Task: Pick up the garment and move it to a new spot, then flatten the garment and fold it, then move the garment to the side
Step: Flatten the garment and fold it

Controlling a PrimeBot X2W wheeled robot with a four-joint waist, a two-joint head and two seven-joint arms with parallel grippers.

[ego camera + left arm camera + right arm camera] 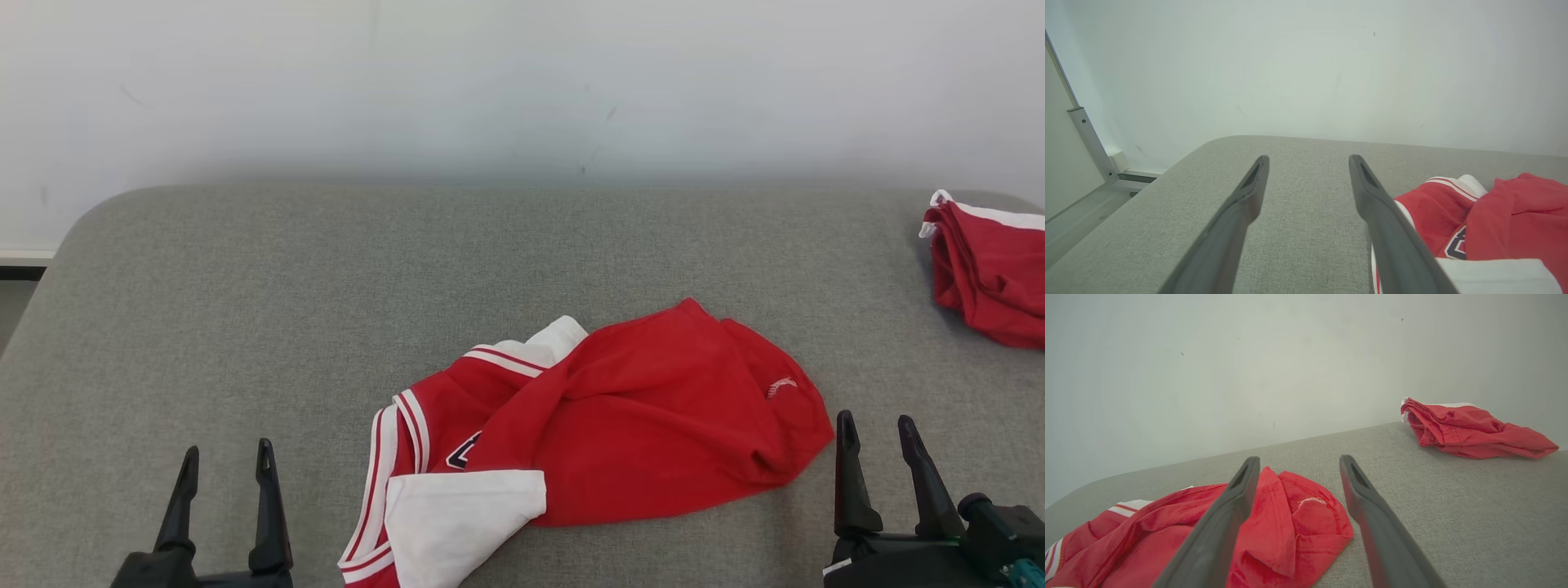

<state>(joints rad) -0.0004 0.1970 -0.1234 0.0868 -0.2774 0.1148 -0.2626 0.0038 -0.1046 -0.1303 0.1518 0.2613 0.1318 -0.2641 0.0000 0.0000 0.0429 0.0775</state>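
A red garment [620, 425] with white trim and white sleeves lies crumpled on the grey padded table [326, 269], near the front middle. My left gripper [227, 461] stands open at the lower left, apart from the cloth, nothing between its fingers. My right gripper [878, 433] stands open at the lower right, just beside the garment's right edge. In the left wrist view the garment [1494, 220] lies to the right of the open left gripper [1308, 163]. In the right wrist view the garment [1290, 522] lies under and left of the open right gripper [1298, 463].
A second red garment [992, 273] with white trim lies bunched at the table's far right edge, also seen as a red heap [1470, 428] in the right wrist view. A pale wall [522, 82] stands behind the table. The table's rounded left corner [106, 212] drops to the floor.
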